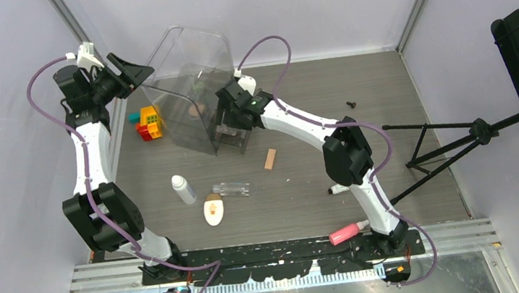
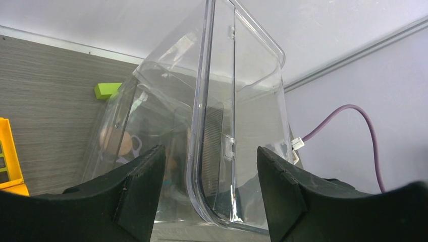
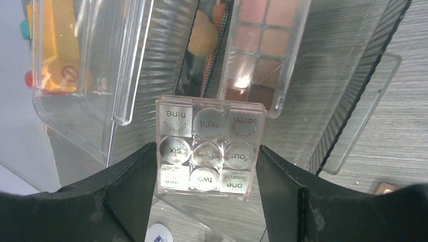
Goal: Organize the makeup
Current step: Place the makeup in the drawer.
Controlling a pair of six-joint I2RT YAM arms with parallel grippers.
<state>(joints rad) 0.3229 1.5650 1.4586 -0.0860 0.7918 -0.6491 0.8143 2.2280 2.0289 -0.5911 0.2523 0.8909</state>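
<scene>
Now stowing: right gripper (image 3: 208, 155) clamps the nine-pan palette (image 3: 209, 143) at the clear case (image 2: 237, 101), left gripper (image 2: 209, 151) jaws apart; next probably lower, release.

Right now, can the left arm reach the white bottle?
Probably yes: the white bottle lies uncovered near that arm, and the left gripper is open, up by the clear case.

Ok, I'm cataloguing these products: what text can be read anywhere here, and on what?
"nine", "eight", "seven": top row of pans, small clear palette, upside down.
"six", "four": middle row; centre pan blurred.
"two", "one": bottom row; third pan unreadable.
Small print under the words: too small to read.
Barred circle sign: yellow toy brick.
Elsewhere: nothing legible.
</scene>
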